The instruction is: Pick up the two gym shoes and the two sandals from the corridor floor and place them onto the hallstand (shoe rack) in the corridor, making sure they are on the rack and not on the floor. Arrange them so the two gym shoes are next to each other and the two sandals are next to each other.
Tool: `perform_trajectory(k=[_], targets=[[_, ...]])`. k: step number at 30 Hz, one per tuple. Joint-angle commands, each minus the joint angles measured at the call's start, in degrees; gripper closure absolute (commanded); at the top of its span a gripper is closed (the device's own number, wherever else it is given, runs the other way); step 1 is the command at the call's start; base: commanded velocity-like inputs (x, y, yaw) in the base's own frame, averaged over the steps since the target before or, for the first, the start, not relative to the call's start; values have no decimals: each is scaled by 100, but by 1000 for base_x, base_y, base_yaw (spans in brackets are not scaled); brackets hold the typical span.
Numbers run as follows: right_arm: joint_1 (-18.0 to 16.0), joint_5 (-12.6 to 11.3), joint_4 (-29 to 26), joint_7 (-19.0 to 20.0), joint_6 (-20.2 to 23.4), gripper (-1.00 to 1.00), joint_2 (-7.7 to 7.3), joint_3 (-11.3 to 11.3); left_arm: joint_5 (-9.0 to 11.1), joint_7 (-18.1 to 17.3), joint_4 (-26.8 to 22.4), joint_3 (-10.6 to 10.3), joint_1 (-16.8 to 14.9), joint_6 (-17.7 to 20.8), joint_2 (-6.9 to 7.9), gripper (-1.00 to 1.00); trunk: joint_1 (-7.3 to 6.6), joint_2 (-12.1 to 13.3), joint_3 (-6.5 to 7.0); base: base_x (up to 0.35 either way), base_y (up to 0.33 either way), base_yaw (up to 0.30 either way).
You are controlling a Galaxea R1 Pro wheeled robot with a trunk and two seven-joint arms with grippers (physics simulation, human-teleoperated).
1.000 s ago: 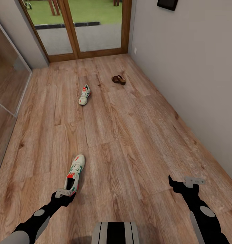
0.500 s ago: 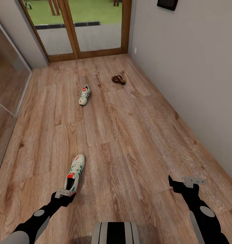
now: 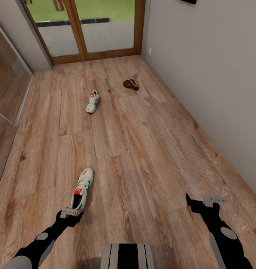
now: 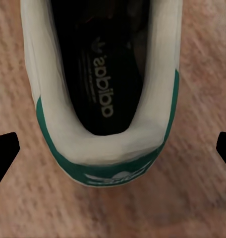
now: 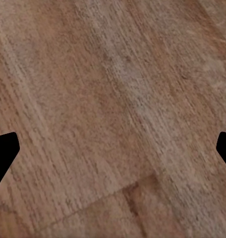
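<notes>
Corridor floor is now seen slightly shifted; the spread left gripper stays over the near gym shoe, ungrasped.

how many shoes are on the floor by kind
gym shoes: 2, near one by the left gripper, far one
sandals: 1 brown shape in view, too small to tell if it is one or a pair
total: 3
</notes>
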Motion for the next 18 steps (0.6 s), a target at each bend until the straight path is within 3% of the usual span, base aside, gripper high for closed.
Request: perform_trajectory(k=[1,18], targets=[[-1,-4,-8,1,32,-100,-1,-1,-30,-21,5,22,-3,-28,0,-100,-1,-1,-3,0,0,0],[-1,-6,-6,1,32,-100,-1,-1,-29,-16,11,24,0,-84,0,-100,-1,-1,-3,47,0,0]])
